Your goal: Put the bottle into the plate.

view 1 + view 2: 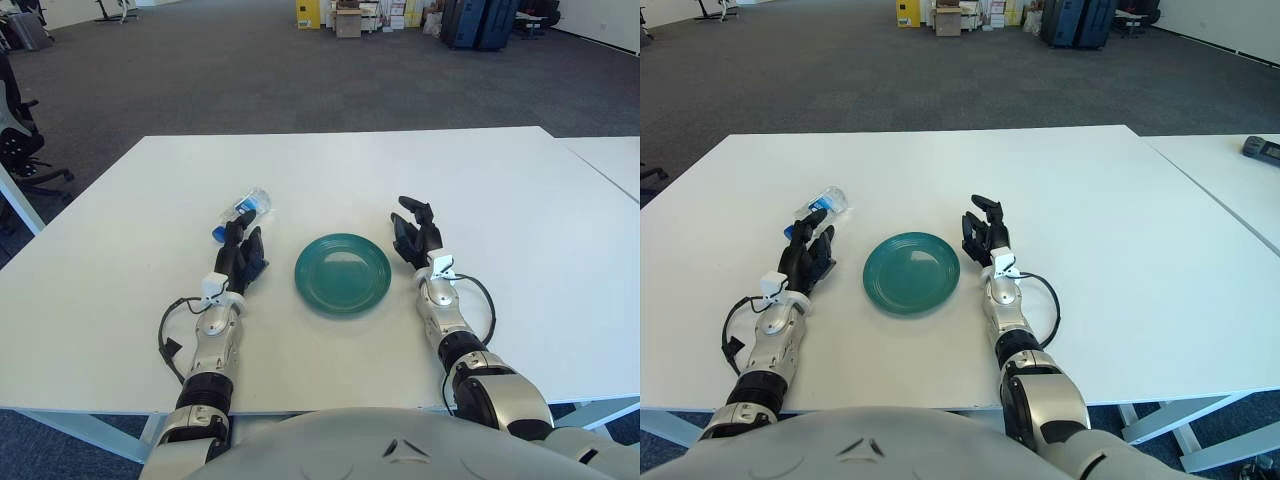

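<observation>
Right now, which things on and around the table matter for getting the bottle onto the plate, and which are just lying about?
For the job:
- bottle, lying on its side
- green plate
- left robot hand, just in front of the bottle
- white table

Just about:
- right robot hand, right of the plate
- dark device on the neighbouring table
- boxes far back

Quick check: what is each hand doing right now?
Left hand: open, holding nothing, just short of the bottle.
Right hand: open, empty, right of the plate.
</observation>
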Controlling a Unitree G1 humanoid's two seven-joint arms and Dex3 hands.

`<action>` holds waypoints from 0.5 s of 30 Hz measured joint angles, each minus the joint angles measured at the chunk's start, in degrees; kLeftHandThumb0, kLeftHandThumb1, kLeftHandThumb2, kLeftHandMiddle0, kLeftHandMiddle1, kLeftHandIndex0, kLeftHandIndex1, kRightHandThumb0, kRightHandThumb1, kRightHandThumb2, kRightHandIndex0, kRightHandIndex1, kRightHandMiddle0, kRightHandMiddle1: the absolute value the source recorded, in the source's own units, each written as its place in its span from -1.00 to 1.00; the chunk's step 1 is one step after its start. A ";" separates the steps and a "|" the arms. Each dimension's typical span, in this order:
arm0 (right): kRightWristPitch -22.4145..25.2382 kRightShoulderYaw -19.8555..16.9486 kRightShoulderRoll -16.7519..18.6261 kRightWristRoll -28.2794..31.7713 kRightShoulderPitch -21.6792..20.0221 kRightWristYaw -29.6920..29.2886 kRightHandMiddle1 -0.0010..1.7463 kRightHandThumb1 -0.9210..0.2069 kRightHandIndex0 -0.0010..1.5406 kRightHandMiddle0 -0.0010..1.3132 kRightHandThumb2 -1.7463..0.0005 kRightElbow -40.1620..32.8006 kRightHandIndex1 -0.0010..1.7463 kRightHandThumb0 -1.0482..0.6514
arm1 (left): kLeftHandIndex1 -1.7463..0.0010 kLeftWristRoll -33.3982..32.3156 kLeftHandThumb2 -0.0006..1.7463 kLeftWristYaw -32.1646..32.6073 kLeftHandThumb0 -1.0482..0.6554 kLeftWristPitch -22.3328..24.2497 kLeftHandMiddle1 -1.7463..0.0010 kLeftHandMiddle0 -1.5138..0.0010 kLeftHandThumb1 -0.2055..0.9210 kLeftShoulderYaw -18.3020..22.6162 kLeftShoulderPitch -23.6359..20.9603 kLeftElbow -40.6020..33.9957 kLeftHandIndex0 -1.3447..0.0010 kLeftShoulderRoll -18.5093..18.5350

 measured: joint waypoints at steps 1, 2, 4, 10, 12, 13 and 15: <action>0.00 0.00 0.00 0.00 -0.01 -0.02 0.03 -1.00 -0.30 -0.92 0.35 0.00 -1.00 -0.42 | 0.11 0.00 -0.09 0.00 -0.51 0.00 0.99 0.47 1.00 0.00 0.00 0.00 1.00 0.00; 0.00 0.00 0.00 0.00 -0.02 -0.04 0.03 -1.00 -0.30 -0.92 0.35 0.04 -1.00 -0.42 | 0.11 0.00 -0.09 0.00 -0.52 0.00 0.99 0.47 1.00 0.00 0.00 0.01 1.00 0.00; 0.00 0.00 0.00 0.01 -0.06 -0.04 0.03 -1.00 -0.30 -0.92 0.35 0.09 -1.00 -0.43 | 0.10 0.00 -0.09 0.00 -0.52 0.00 0.99 0.47 1.00 0.00 0.00 0.02 1.00 0.00; -0.02 0.00 0.00 0.01 -0.10 -0.04 0.03 -1.00 -0.30 -0.91 0.34 0.17 -1.00 -0.43 | 0.10 -0.01 -0.08 0.00 -0.52 0.01 0.99 0.46 1.00 0.02 -0.01 0.02 1.00 0.00; -0.04 0.00 0.00 0.01 -0.07 -0.04 0.03 -1.00 -0.30 -0.91 0.34 0.18 -1.00 -0.44 | 0.11 0.00 -0.07 0.00 -0.52 0.01 0.99 0.47 1.00 0.00 0.02 -0.19 1.00 0.00; -0.06 0.00 0.00 0.01 -0.05 -0.04 0.03 -1.00 -0.30 -0.91 0.34 0.18 -1.00 -0.44 | 0.12 0.03 -0.08 0.00 -0.52 0.00 0.99 0.47 1.00 -0.02 0.08 -0.41 1.00 0.00; -0.08 0.02 0.04 0.01 -0.03 -0.04 0.03 -1.00 -0.31 -0.91 0.34 0.18 -1.00 -0.44 | 0.13 0.40 -0.08 0.11 -0.52 0.08 1.00 0.47 1.00 -0.18 0.54 -1.43 1.00 0.04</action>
